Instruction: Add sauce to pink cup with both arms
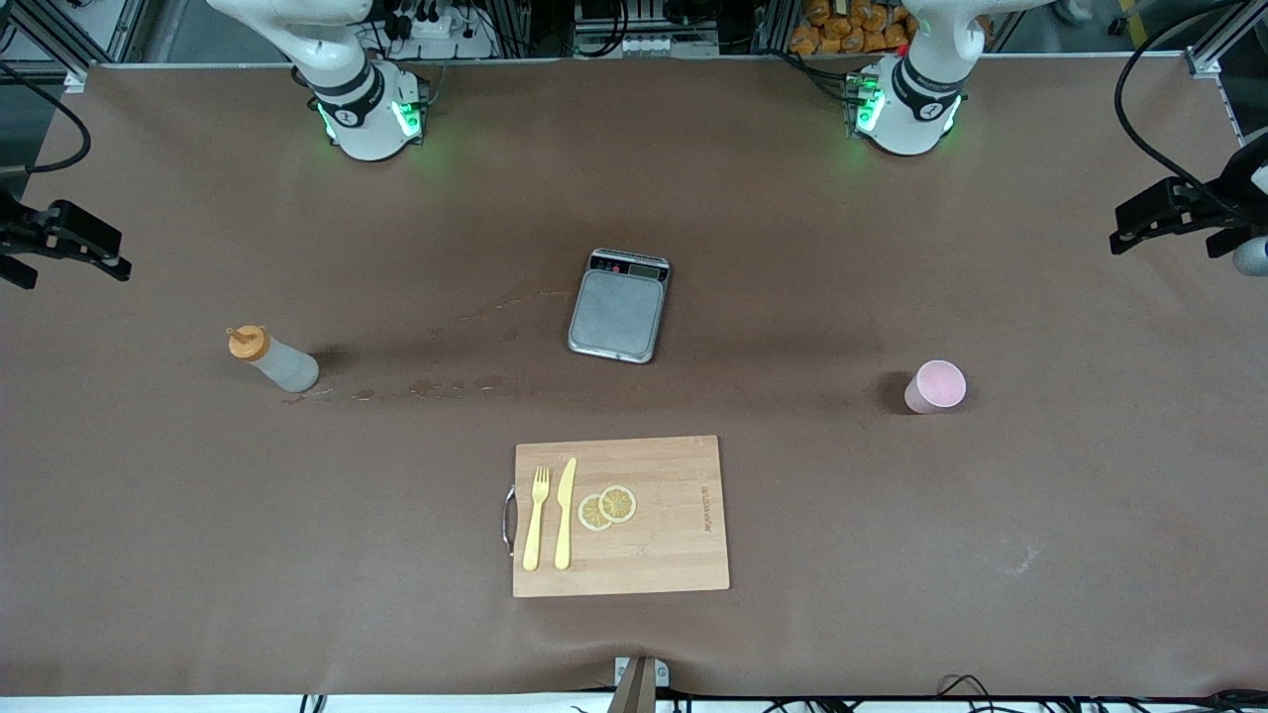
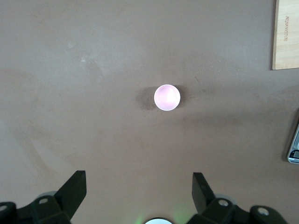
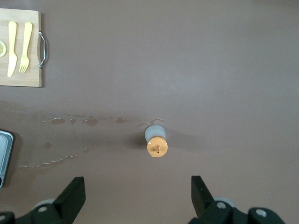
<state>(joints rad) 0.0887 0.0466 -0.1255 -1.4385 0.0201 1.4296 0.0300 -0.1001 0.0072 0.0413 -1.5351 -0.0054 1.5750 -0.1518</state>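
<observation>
Nearest the front cam, a rectangular wooden cutting board w/ a metal handle (image 1: 654,555) is sitting w/ a yellow plastic fork (image 1: 536,518), a yellow plastic knife (image 1: 566,513) and two lemon slices (image 1: 607,507) lying on it, none of which looks involved atm. Going further up the table, the small pale-pink plastic cup (image 1: 935,386) is standing upright toward the left arm's end, empty as far as I can see, and the translucent greyish-white squeeze bottle w/ the orange cone cap (image 1: 272,358) is standing upright toward the right arm's end, well apart from the cup, w/ some wet-looking spots on the brown table cover (image 1: 892,555) near it. Between them and a bit farther from the cam, a small grey kitchen scale (image 1: 619,305) is sitting. So imo basically nothing's done yet: bottle isn't picked up, cup isn't held, no sauce is going in, whole job is left. Arm pose: the left gripper (image 2: 139,190) is hovering high over the cup, fingers spread wide and holding nothing; the right gripper (image 3: 138,192) is hovering high over the bottle, same deal, fingers apart and empty. Both are pointing straight down, probs lining up for their grabs.
</observation>
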